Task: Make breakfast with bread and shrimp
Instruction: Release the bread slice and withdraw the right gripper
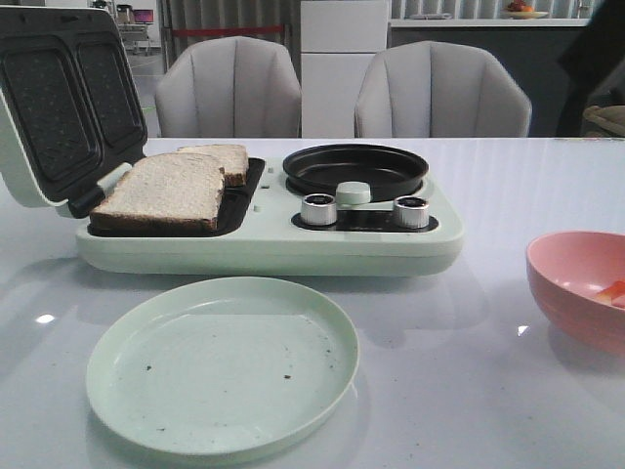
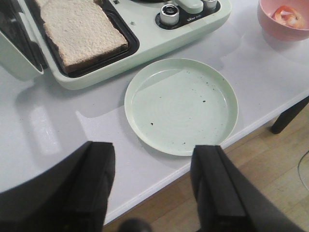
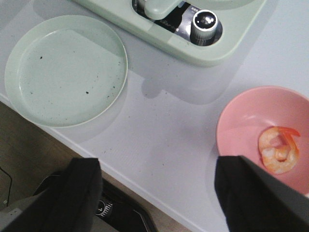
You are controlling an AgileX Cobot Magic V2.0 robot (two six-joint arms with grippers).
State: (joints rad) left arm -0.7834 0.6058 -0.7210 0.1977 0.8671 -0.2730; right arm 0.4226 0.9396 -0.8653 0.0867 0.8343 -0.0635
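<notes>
Two bread slices (image 1: 166, 189) lie in the open sandwich press of a pale green breakfast maker (image 1: 264, 239); the near slice also shows in the left wrist view (image 2: 79, 31). A shrimp (image 3: 277, 151) lies in a pink bowl (image 3: 251, 116) at the table's right; the bowl (image 1: 576, 283) also shows in the front view. An empty pale green plate (image 1: 223, 363) sits in front of the maker. My left gripper (image 2: 153, 166) is open and empty above the table's front edge, near the plate (image 2: 181, 104). My right gripper (image 3: 157, 181) is open and empty, beside the bowl.
The maker has a black round pan (image 1: 354, 168) and two silver knobs (image 1: 317, 209); its lid (image 1: 59, 107) stands open at the left. Two grey chairs (image 1: 229, 88) stand behind the table. The table's front edge (image 2: 159, 181) lies under both grippers.
</notes>
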